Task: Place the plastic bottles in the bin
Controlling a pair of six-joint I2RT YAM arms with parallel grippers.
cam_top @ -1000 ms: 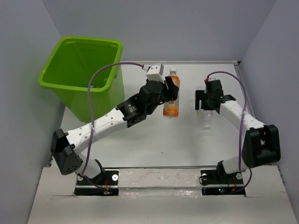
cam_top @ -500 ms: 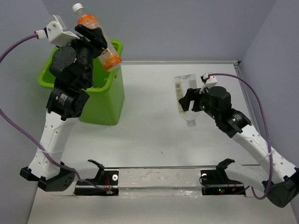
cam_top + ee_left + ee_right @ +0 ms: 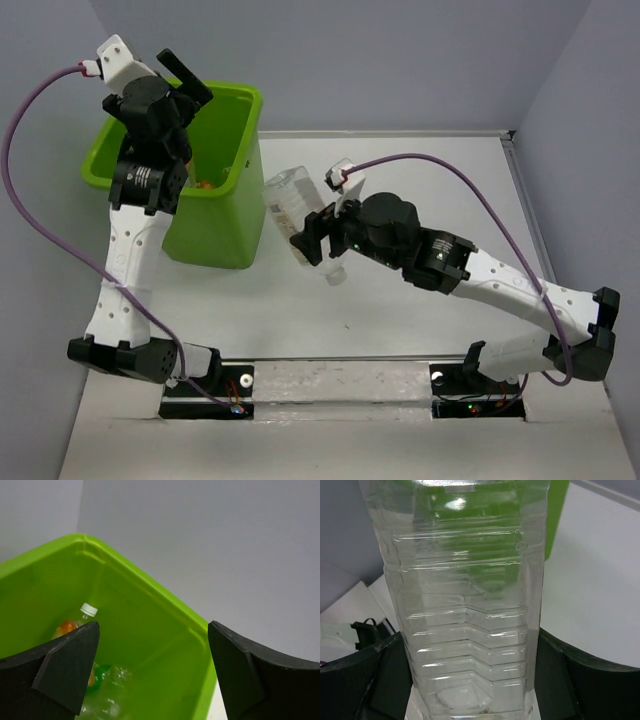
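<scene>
The lime-green bin (image 3: 222, 222) stands at the back left. My left gripper (image 3: 186, 90) hangs open above it, with nothing between its fingers (image 3: 67, 667). In the left wrist view the bin (image 3: 150, 630) holds an orange bottle (image 3: 67, 626) with a white cap, a green bottle (image 3: 102, 672) and clear bottles (image 3: 110, 702). From above, the orange bottle (image 3: 204, 183) shows inside the bin. My right gripper (image 3: 322, 238) is shut on a clear ribbed bottle (image 3: 296, 212), held in the air just right of the bin. That bottle (image 3: 470, 595) fills the right wrist view between the fingers (image 3: 580, 680).
Grey walls close in the white table (image 3: 400, 300) on the left, back and right. The left arm rises steeply beside the bin's left front corner. Purple cables loop off both arms. The right arm stretches high above the table from its base at the near right.
My left gripper swung the orange bottle over the bin, then opened; the bottle now lies inside. My right arm lifted the clear bottle and carried it left, up to the bin.
</scene>
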